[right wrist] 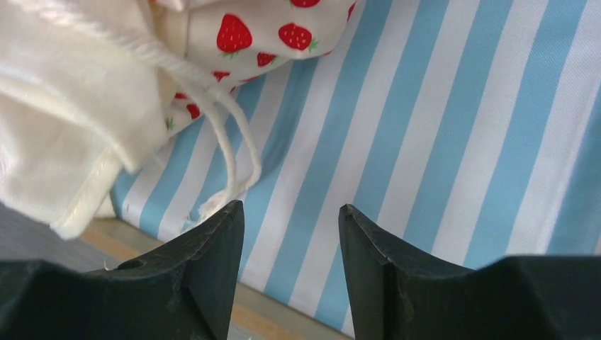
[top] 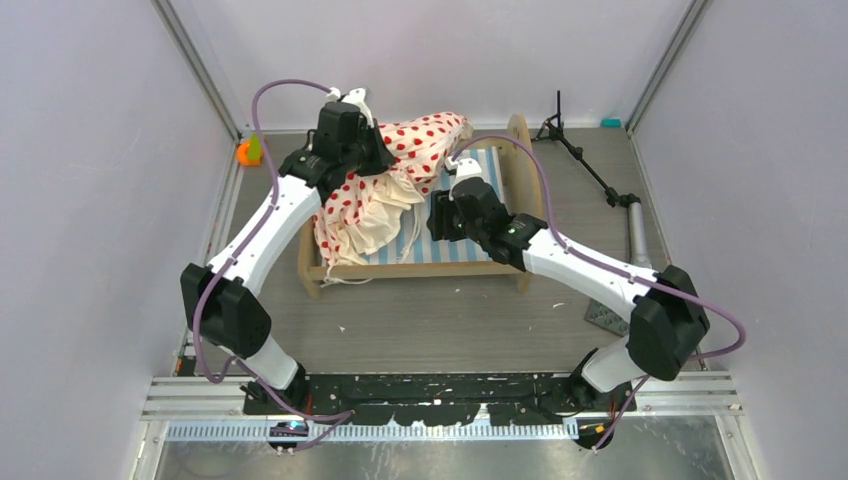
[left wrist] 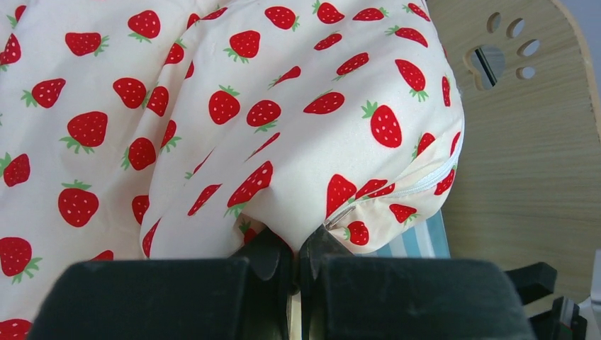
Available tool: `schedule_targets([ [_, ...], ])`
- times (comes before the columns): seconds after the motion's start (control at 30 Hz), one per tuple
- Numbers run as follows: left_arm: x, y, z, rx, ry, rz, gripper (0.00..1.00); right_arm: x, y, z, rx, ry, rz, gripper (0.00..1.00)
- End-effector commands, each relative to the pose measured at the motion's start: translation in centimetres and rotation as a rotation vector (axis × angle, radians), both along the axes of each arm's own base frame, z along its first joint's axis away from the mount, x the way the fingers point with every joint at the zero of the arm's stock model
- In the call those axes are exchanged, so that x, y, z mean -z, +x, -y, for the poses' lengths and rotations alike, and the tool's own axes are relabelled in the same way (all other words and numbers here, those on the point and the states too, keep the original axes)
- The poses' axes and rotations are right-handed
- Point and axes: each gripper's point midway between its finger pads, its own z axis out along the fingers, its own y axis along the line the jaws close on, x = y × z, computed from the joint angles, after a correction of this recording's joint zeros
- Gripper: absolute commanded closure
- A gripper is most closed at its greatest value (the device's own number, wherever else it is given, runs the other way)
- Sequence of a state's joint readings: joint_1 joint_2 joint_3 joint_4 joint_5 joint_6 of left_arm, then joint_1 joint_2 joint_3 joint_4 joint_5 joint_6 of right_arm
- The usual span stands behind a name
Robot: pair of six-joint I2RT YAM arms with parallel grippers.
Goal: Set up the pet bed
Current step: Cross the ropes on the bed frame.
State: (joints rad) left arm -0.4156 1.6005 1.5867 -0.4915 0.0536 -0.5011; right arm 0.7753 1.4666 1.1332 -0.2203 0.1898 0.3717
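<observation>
Pet bed [top: 420,270] sits in the middle of the table [top: 450,320]. Its strawberry bedding [left wrist: 283,106] is bunched up on the left and far side. Left gripper [left wrist: 296,244] is pinched tight on the bedding. Right gripper [right wrist: 290,216] hangs over the striped mattress [right wrist: 439,127], jaws partly open, holding nothing.

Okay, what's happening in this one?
A small wooden pet bed is being made up. The left gripper is pinched shut on the strawberry-print bedding, which lies bunched over the bed's left half in the top view. The right gripper hangs open above the bare striped mattress, holding nothing.
</observation>
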Motion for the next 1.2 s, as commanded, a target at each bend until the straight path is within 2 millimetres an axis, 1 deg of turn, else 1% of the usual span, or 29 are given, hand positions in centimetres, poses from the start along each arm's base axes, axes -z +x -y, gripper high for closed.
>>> schedule_targets([
  [0.0,-1.7,-0.6,-1.1,0.005,-0.003,0.041,1.00,-1.8,2.2,-1.5,0.060,0.124,0.080,0.43],
  [0.1,-1.7,-0.5,-1.3,0.004,-0.006,0.041,1.00,-1.0,2.3,-2.4,0.046,0.152,0.061,0.44],
  [0.3,-2.4,-0.4,-1.6,0.008,-0.003,0.051,1.00,1.1,2.6,-2.7,0.051,0.124,0.025,0.44],
  [0.37,-2.5,-0.4,-1.8,0.002,0.000,0.052,1.00,1.0,2.8,-3.0,0.048,0.139,0.037,0.44],
  [0.63,-2.3,-0.5,-2.3,-0.006,-0.002,0.050,1.00,2.6,3.5,-3.9,0.041,0.121,0.018,0.44],
  [0.77,-2.2,-0.5,-2.3,-0.007,-0.003,0.046,1.00,2.9,3.9,-4.6,0.025,0.123,0.012,0.44],
  [0.97,-2.0,-0.5,-2.7,-0.012,0.000,0.041,1.00,3.3,3.8,-5.9,-0.025,0.162,0.009,0.44],
  [1.03,-2.0,-0.5,-2.8,-0.014,-0.001,0.040,1.00,3.0,3.7,-6.2,-0.032,0.179,0.017,0.45],
  [1.17,-2.0,-0.5,-3.1,-0.019,-0.004,0.041,1.00,2.5,3.2,-6.1,-0.040,0.179,0.037,0.46],
])
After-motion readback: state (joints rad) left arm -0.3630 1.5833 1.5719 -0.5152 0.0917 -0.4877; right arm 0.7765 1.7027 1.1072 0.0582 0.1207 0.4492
